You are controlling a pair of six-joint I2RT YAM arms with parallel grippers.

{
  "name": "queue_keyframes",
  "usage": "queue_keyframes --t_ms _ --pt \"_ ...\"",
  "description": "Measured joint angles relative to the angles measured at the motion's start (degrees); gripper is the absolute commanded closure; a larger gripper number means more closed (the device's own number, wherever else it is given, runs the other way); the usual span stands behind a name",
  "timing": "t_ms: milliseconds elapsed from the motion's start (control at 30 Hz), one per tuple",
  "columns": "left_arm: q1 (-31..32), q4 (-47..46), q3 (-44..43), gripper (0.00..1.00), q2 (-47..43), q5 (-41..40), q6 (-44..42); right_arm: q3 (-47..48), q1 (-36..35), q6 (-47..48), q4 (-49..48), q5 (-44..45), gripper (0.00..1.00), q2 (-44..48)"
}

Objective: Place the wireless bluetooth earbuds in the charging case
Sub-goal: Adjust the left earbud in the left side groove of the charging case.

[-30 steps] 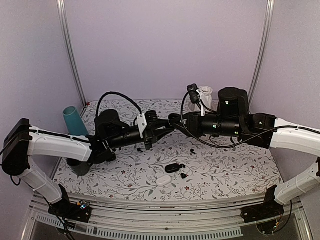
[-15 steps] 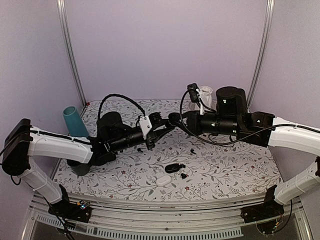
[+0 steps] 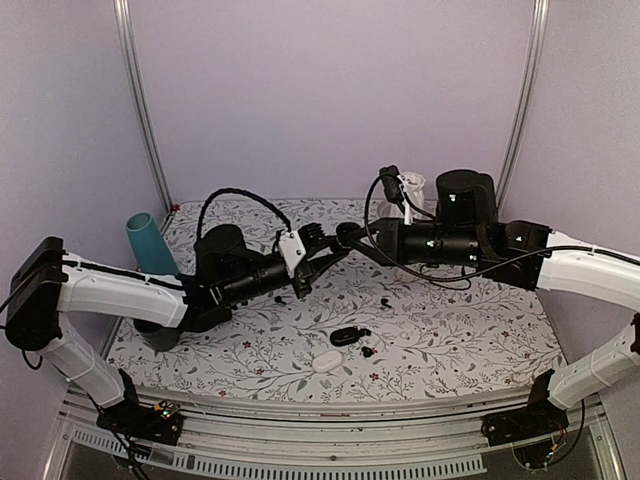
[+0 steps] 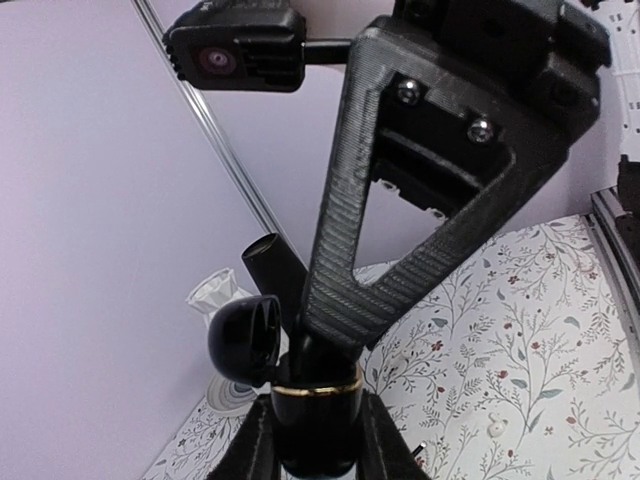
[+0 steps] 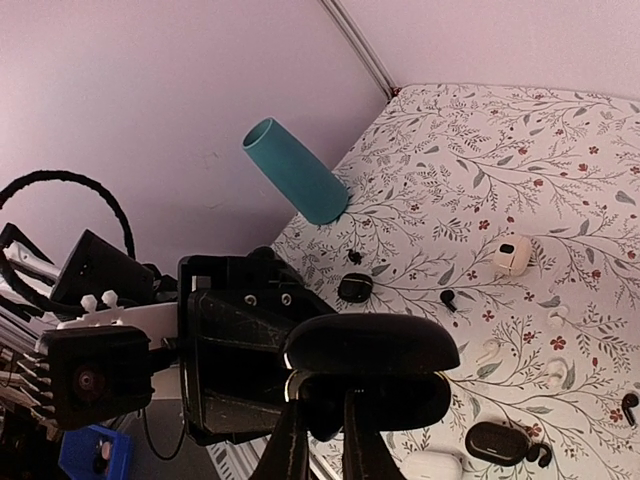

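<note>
A: Where is the charging case [image 4: 315, 410]?

B: Off the table [image 3: 480, 330], in mid-air well to the right of the teal cup [image 3: 150, 243]; the left tool [image 4: 315, 450] is clamped on it, one finger [image 4: 248, 450] pressed to each side of the black body just under its gold band; the lid [image 4: 245, 340] stands swung open to one side

A: And the right tool [image 5: 327, 405]?

B: It meets the left one at the case, so it too is well right of the cup; it is drawn narrow, tips nearly together at the case's open mouth; in the left wrist view one of its ribbed fingers comes down to the gold rim; whether anything is pinched between the tips I cannot tell, since the case hides them

A: The wireless bluetooth earbuds [image 5: 448, 297]?

B: Loose on the table; the one nearest the cup lies on the floral cloth to the cup's right; another earbud [image 5: 630, 402] lies farther from the cup; a third [image 3: 368, 350] sits just beside a second black case [image 3: 345, 336], which lies well right of the cup and closer to the table's near edge than the cup is; a white case [image 3: 326, 362] lies near that black one
</note>
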State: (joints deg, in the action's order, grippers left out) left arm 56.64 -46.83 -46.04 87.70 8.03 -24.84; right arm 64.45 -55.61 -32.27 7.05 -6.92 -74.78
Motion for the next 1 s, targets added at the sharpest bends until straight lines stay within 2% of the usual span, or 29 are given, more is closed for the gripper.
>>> queue_keyframes --t_ms 467,700,867,1000 --pt "0.5 -0.4 0.0 1.00 0.6 0.2 0.3 -2.2 2.8 -3.5 -1.2 -4.5 0.94 1.6" --pt "0.5 -0.5 0.0 1.00 0.7 2.3 1.7 -2.7 2.8 -3.8 -1.0 -4.7 0.84 2.2" --pt "0.2 -0.4 -0.1 1.00 0.7 7.1 5.4 -2.7 2.9 -1.9 -0.3 -5.7 0.74 2.8" --pt "-1.2 -0.4 -0.9 1.00 0.7 12.9 10.3 -1.4 3.2 1.4 2.0 -7.4 0.72 3.2"
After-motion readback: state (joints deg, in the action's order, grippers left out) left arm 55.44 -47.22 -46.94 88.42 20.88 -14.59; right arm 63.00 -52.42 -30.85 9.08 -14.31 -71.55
